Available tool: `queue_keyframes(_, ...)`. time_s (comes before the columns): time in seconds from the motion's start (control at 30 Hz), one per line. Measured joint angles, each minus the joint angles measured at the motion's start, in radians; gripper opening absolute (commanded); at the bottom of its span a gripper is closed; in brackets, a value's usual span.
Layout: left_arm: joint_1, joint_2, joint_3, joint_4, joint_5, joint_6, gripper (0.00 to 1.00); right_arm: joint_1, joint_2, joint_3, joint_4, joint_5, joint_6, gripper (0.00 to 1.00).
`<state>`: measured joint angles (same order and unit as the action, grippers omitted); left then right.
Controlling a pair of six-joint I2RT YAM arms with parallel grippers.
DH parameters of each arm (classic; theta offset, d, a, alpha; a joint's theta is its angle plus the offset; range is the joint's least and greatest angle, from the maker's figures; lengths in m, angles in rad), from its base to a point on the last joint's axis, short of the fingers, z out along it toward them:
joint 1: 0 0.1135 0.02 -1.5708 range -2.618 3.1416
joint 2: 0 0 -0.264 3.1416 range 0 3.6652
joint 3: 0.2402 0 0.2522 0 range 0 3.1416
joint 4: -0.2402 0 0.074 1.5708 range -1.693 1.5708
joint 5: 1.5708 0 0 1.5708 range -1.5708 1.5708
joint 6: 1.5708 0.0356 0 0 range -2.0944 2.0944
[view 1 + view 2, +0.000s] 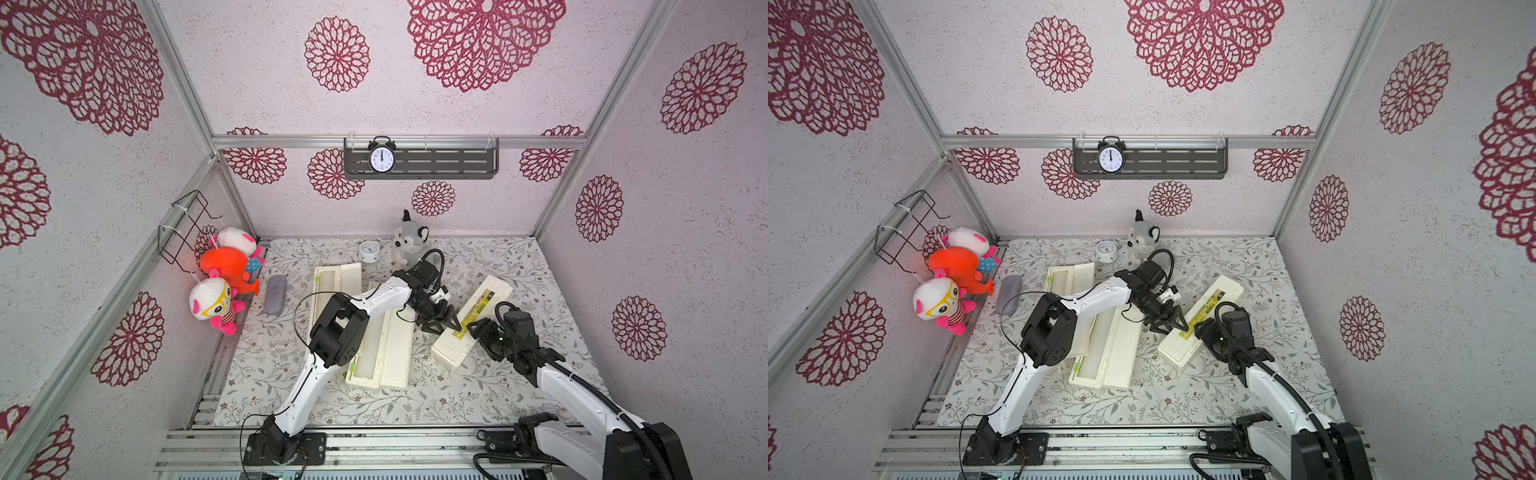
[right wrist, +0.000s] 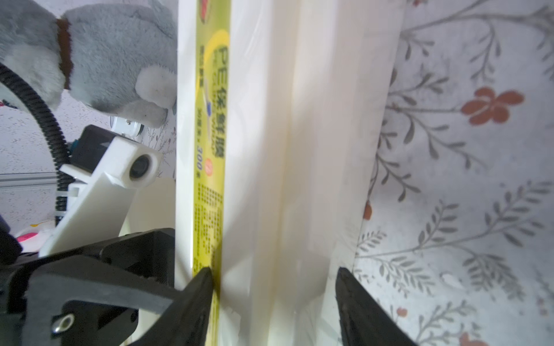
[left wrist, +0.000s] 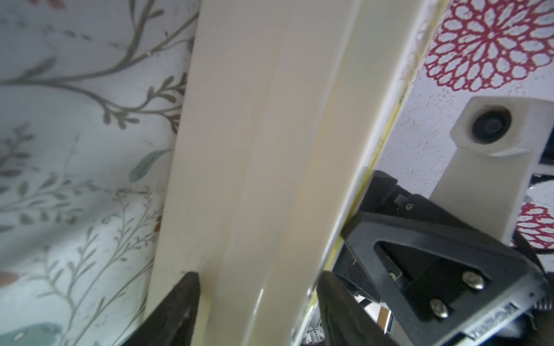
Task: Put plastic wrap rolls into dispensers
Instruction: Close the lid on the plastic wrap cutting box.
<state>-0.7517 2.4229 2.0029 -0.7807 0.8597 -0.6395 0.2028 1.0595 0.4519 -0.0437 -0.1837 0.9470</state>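
On the right side of the floral table, a closed dispenser lies slantwise with its yellow-green label facing up. Both arms meet at its near half. The left gripper reaches in from the left and the right gripper from the right. Each has its fingers parted partway and set against the box, one fingertip at the label's edge on the lid and the other lower on a long side, but neither is clamping it.

The box looks like hard, smooth, hollow plastic: stiff and probably light, but slick under the pads. Because it is so long, a hold near one end would likely let it swing. A hold across the narrow width at mid-length should be steadier, and the lid is best lifted by its long free edge. A roll would be light, stiffened by its core, glossy and liable to roll, so it is best pinched at its middle.

Count: three dispensers in all. Besides the closed one, two stand open left of centre, a far open dispenser and a near open dispenser. Each trough shows a pale fill, apparently one roll in the far trough and one roll in the near trough. No third roll is in sight, and none lies loose. There are also two grippers, one grey pouch at the left and one grey plush wolf at the far edge.
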Motion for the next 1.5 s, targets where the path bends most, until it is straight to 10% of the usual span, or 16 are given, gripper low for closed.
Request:
queue_keyframes(0.53,0.003,0.176,0.225,0.182,0.031,-0.130,0.66,-0.256,0.273,0.153,0.122,-0.136,-0.251,0.51)
queue_keyframes(1.5,-0.011,0.038,-0.022,0.186,0.114,-0.025,0.67,-0.225,0.329,0.207,0.049,-0.262,-0.416,0.61)
